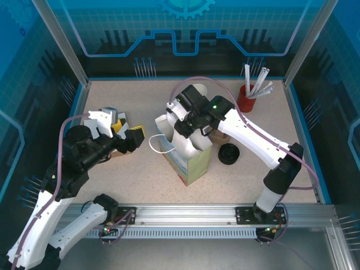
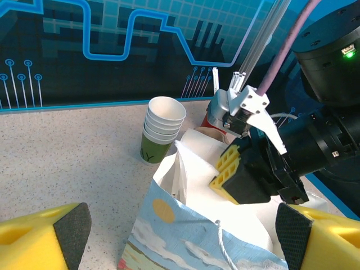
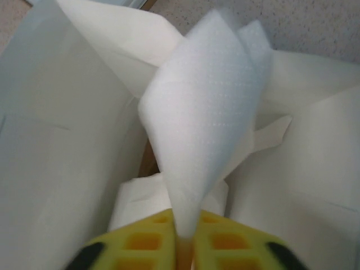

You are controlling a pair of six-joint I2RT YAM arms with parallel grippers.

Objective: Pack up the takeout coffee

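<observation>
One paper bag (image 1: pixel 194 166), one cup stack (image 2: pixel 162 128), one lid stack (image 1: pixel 229 153), one red holder (image 1: pixel 246 102) and one white napkin (image 3: pixel 208 112) are counted.

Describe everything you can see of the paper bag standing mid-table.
The paper bag stands upright on the table, mouth open, its white inner walls spread wide. The outside carries a print of blue sky, clouds and a yellow sun. A white cord handle loops off one rim. The right gripper hangs over the mouth, shut on a white napkin that fans out from the fingertips. Whether the napkin touches the walls is unclear.
</observation>
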